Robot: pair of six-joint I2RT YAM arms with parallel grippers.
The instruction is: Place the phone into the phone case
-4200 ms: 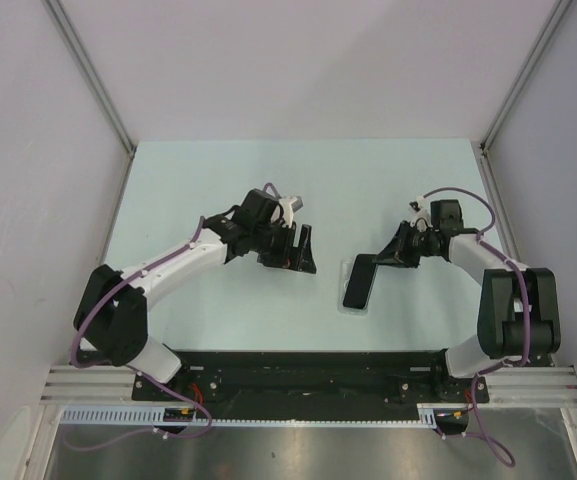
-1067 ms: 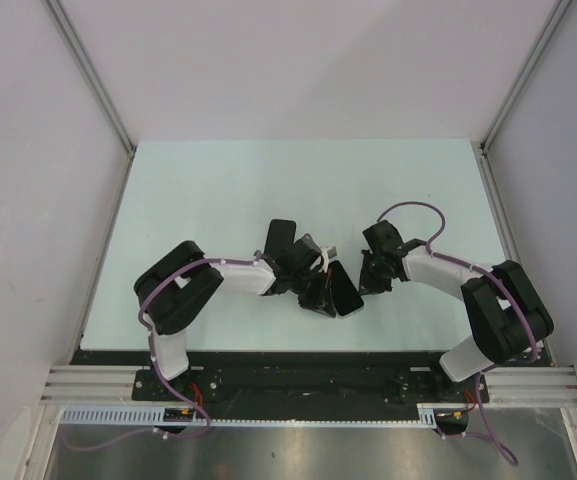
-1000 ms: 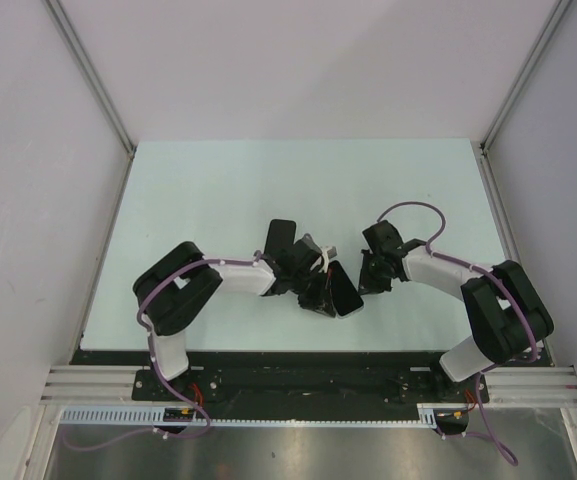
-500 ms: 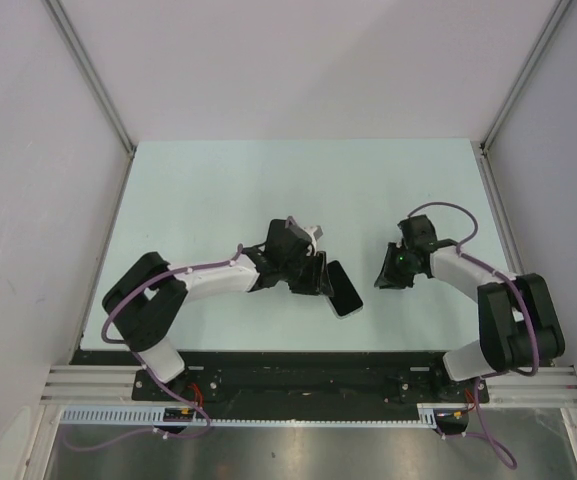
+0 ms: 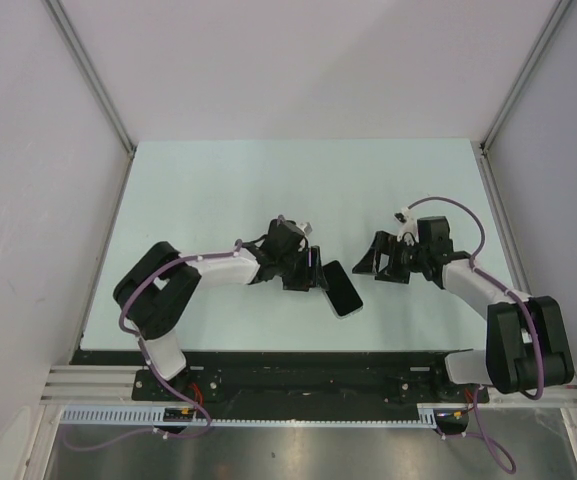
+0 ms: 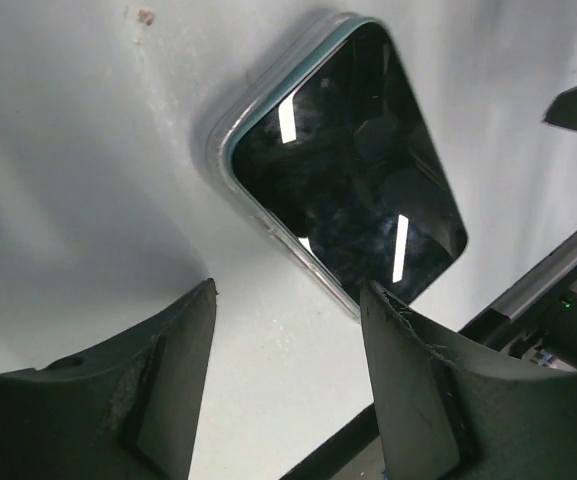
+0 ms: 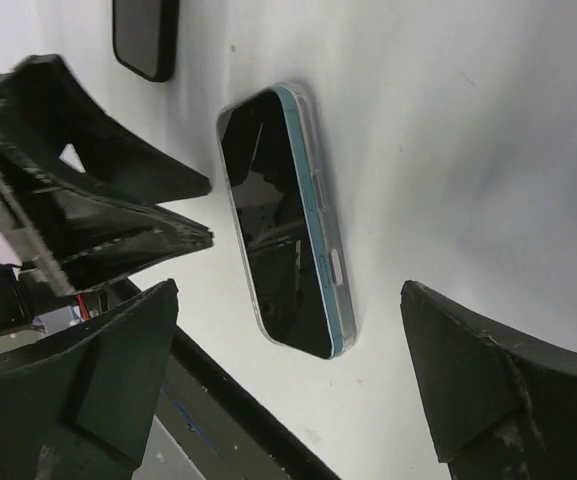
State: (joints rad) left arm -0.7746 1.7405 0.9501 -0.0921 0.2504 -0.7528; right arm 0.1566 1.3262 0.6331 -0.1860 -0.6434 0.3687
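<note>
Pale green table [image 5: 208, 190] carries the phone [image 5: 343, 290], lying screen-up on the phone case [image 6: 230, 130] near centre; we see left gripper [image 6: 288, 295] and right gripper [image 7: 290, 288] flanking it, the left's fingers part open, the right's spread wide, holding nothing.

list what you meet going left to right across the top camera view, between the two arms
left gripper → phone, lying on the clear phone case → right gripper

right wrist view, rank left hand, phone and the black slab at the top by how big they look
1. left hand, largest
2. phone
3. black slab, smallest, though the frame cuts it off, so its full size is unsure
</note>
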